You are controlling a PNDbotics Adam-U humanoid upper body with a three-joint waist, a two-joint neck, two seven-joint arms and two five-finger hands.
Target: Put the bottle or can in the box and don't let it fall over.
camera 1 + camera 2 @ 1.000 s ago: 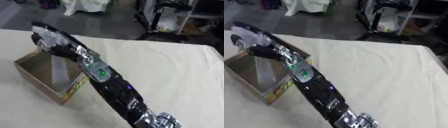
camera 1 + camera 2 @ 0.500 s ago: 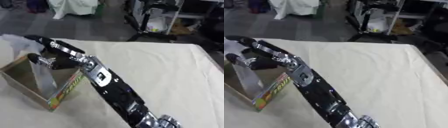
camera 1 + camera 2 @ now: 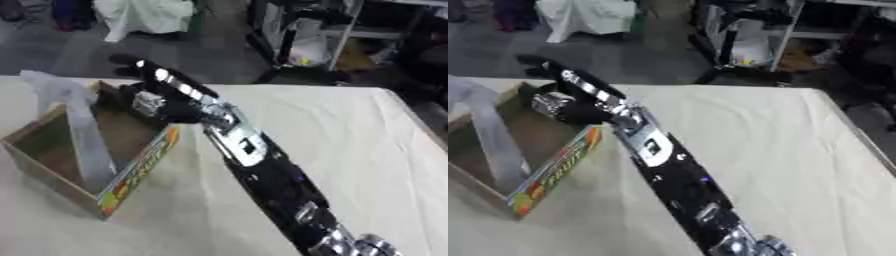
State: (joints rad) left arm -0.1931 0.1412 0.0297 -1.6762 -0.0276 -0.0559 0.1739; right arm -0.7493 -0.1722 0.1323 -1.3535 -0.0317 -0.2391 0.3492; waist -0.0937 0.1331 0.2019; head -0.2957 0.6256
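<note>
Left eye view shows my right hand (image 3: 153, 100) reaching over the far corner of the cardboard box (image 3: 131, 175) on the table (image 3: 350, 140). Its fingers are open. A clear plastic bag hangs down inside the box, apart from the hand. I judge it light, smooth and easily crumpled; I would take hold around its middle. My left hand is unseen.

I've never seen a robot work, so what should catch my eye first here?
A long black and silver arm crosses the cloth-covered table diagonally, its right hand over the cardboard box's far corner. Inside the box on the left, a clear plastic bag hangs down limply.
</note>
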